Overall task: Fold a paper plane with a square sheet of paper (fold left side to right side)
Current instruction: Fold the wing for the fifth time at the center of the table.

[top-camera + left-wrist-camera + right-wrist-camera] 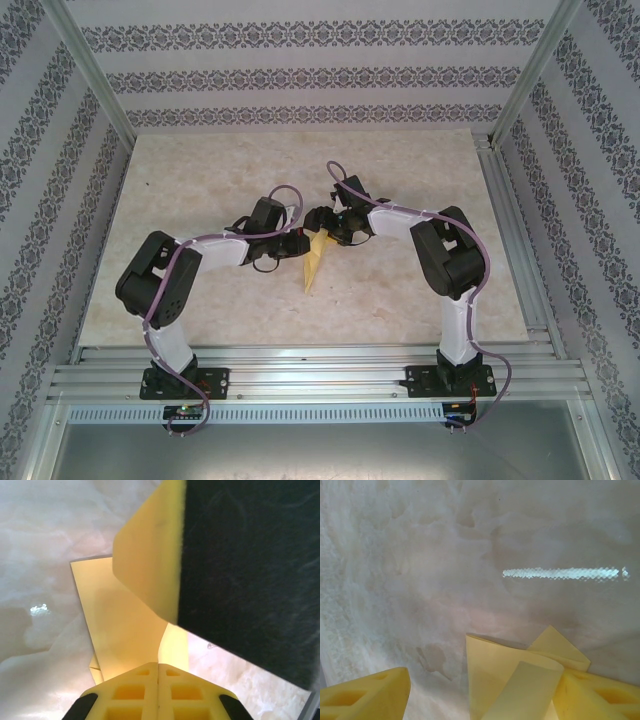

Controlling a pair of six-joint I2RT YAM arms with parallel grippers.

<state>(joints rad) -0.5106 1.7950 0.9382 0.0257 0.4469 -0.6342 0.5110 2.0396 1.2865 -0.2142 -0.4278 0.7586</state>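
The mustard-yellow sheet lies mid-table as a narrow pointed paper plane [314,262], its tip toward the arms. My left gripper [297,247] meets it from the left and my right gripper [333,232] from the right. In the left wrist view the left gripper [158,666] is shut, tips together at the paper [120,630], where a flap rises. The right gripper's finger [150,555] looms close above. In the right wrist view the right gripper [482,677] is open. A curled flap of the paper [505,675] stands between its fingers [600,695], leaning on the right one.
The tabletop [200,180] is pale beige marble-look, with room on all sides of the paper. Aluminium rails [520,230] run along the right edge and the near edge. Patterned walls close in the back and sides. A glare stripe [560,573] lies on the surface.
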